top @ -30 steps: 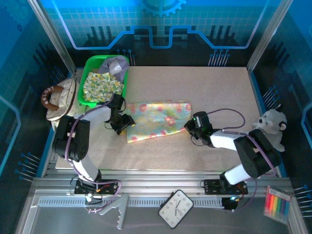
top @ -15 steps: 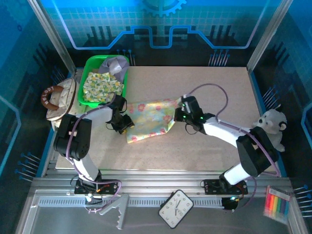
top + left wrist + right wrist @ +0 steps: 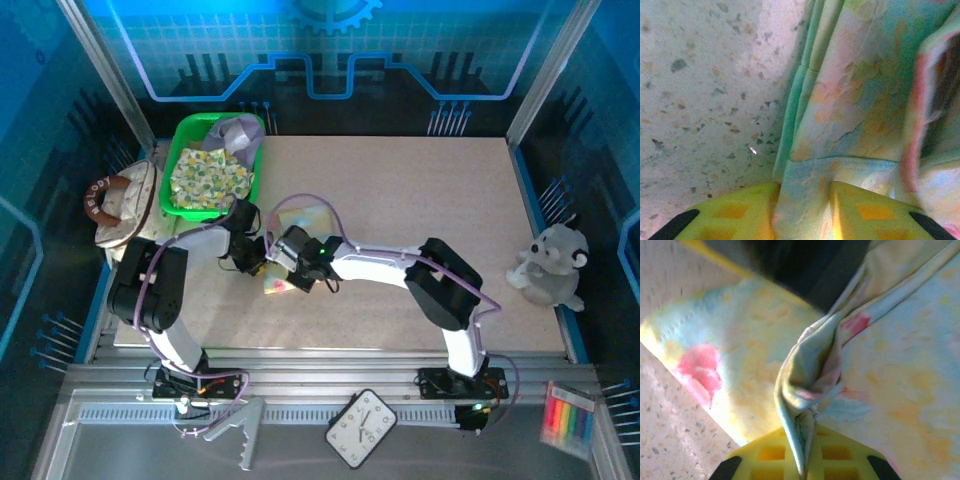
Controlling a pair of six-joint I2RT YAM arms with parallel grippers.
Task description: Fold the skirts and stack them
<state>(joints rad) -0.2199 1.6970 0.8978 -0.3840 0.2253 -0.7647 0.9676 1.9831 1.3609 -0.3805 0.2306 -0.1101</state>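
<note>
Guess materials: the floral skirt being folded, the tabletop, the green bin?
Floral skirt: thin, matte woven cloth, seemingly; it bunches into soft folds and shows a stitched hem. Tabletop: speckled stone-look surface, possibly laminate or composite. Green bin: likely molded plastic, uniform bright color and rigid rim.

- One pastel floral skirt (image 3: 300,222) on the table, bunched between the arms (its cloth shows in both wrist views too).
- Two more garments in the bin: one yellow-green printed skirt (image 3: 207,176) and one lavender-grey skirt (image 3: 240,131).
- One green bin (image 3: 183,135).
- One cream handbag (image 3: 122,203).
- One white plush toy (image 3: 547,266).
- One clock (image 3: 361,427).
- Two robot arms.
</note>
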